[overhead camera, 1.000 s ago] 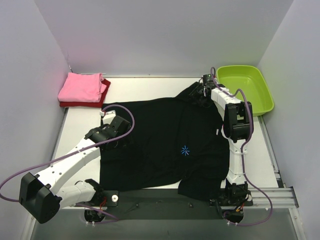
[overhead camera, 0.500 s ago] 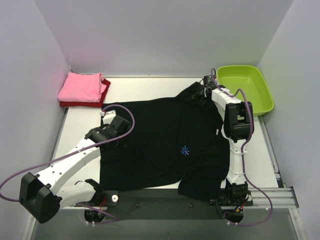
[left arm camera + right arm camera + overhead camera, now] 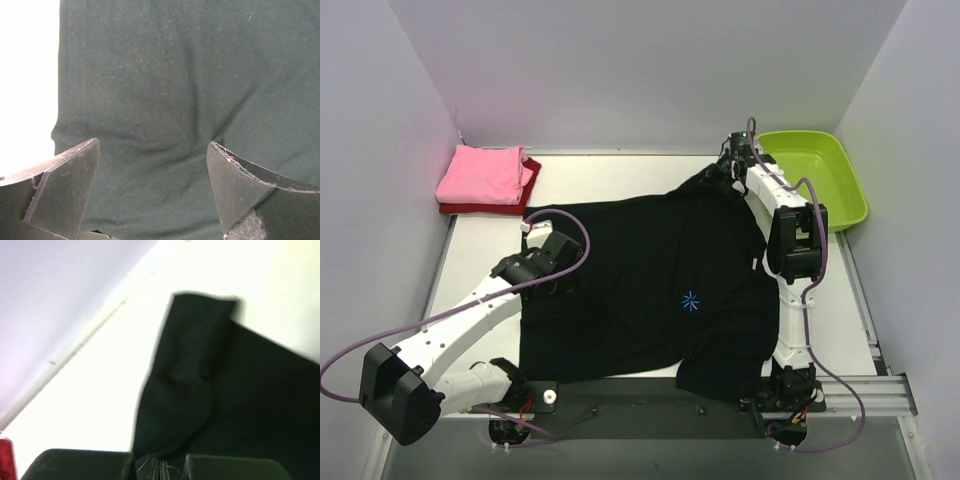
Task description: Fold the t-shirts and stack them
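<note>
**Right tool pinches the black shirt's far corner; left tool stands wide open**

The large black cloth t-shirt [image 3: 650,290] lies spread front-up across the middle of the white worktop [image 3: 610,180]. Its small blue starburst mark [image 3: 691,301] shows right of centre. The near right part of the shirt is bunched up by the right arm's base.

The right tool [image 3: 725,168] is at the shirt's far right corner, just beside the lime-green plastic tub [image 3: 815,175]. It is closed tight on a fold of the black cloth. In the right wrist view the cloth gathers into creases that run down between the two dark fingers [image 3: 85,465].

The left tool [image 3: 535,235] sits over the shirt's left edge, its fingers [image 3: 65,190] spread fully apart and holding nothing. The left wrist view shows wrinkled black cloth under the gap and bare worktop off to the left. Whether the tips touch the cloth cannot be told.

A folded pink cloth t-shirt [image 3: 480,173] lies on top of a folded dark red cloth t-shirt [image 3: 531,185] in the far left corner. The red one almost touches the black one.
</note>
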Tool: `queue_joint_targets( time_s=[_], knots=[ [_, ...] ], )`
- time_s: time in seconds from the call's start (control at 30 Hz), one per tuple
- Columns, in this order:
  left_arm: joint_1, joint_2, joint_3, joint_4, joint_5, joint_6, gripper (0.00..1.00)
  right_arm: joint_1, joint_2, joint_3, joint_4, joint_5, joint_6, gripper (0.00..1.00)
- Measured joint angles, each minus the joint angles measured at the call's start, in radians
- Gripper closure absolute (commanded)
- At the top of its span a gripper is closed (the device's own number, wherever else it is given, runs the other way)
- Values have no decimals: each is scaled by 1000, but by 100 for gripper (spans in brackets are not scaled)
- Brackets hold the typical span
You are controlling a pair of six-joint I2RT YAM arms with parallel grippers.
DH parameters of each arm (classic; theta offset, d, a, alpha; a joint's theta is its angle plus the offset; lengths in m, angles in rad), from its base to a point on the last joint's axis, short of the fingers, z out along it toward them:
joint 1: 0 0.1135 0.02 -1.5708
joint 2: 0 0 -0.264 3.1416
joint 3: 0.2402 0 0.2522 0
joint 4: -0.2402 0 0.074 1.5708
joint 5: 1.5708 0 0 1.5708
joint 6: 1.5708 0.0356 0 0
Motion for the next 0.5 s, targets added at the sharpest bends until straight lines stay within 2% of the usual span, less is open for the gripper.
queue_joint_targets(
  time_s=[0.23,0.5],
  knots=[
    [0,17,0,5,0,0,3,8,100,235,11,-41,-23,100],
    [2,39,0,6,0,3,3,75,310,435,158,-146,-14,100]
  ],
)
